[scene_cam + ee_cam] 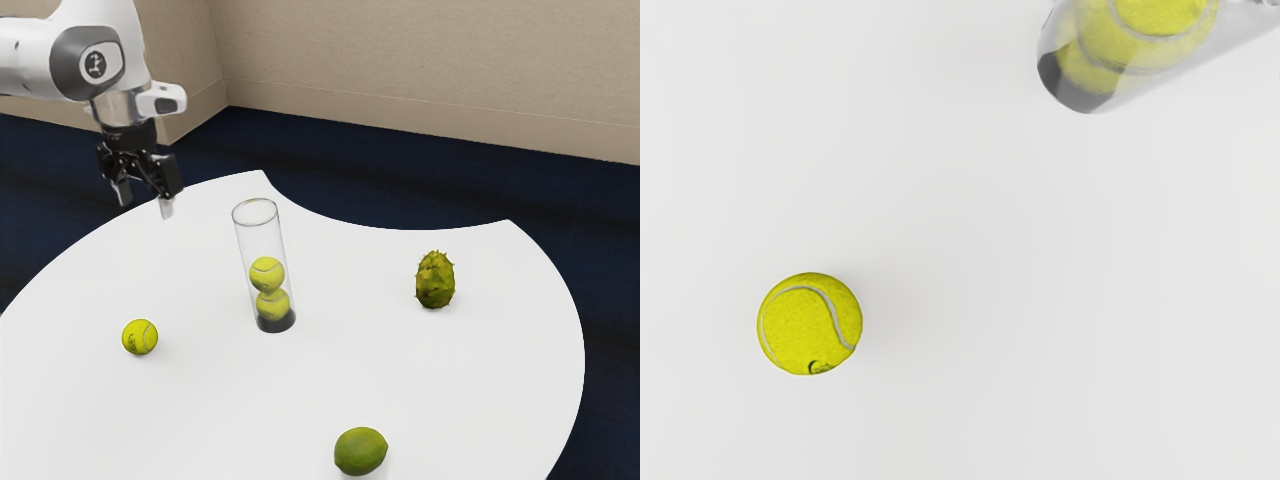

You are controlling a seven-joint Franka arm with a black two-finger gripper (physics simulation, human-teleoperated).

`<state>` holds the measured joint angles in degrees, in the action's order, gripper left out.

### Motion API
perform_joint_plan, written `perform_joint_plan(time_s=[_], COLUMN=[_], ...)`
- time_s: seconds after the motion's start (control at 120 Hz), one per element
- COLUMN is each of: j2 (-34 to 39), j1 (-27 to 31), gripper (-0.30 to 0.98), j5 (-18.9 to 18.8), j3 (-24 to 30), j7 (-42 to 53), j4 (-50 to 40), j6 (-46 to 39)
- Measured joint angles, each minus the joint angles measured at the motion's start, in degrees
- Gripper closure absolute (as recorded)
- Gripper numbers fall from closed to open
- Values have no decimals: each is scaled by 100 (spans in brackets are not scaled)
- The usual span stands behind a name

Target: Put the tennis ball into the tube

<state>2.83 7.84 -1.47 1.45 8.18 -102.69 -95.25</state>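
My gripper [145,208] hangs above the table's far edge at the exterior view's left, open, its two fingertips well apart with nothing between them. One yellow tennis ball [140,337] lies loose on the white table, lower than the gripper and apart from it; the wrist view has this ball [810,324] too. Upright on the table stands a clear tube [260,235] with a dark base, holding two tennis balls stacked one on the other. In the wrist view the tube [1076,85] shows its dark base and the balls inside.
On the white table [400,370], a spiky green fruit [435,280] stands past the tube, toward the exterior view's right. A green lime [361,451] lies near the exterior view's lower edge. The table has a curved cutout along its far edge.
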Motion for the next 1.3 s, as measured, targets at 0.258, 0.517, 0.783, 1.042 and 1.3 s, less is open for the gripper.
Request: perform_joint_plan(time_s=[0.258,0.517,0.783,1.042,1.3], j2=[692,-32,-705,-980,-1201], j1=[-118,486,869,932,1000], gripper=[0,0,0,0,0], j5=[-58,-107,-223,-269,-250], j3=[-73,-84,-84,-84,-81], j7=[-7,-52,20,98,149], j4=[-1588,-2619,-2676,-2816,-2827], j6=[-970,-2680,-3780,-4198,-4294])
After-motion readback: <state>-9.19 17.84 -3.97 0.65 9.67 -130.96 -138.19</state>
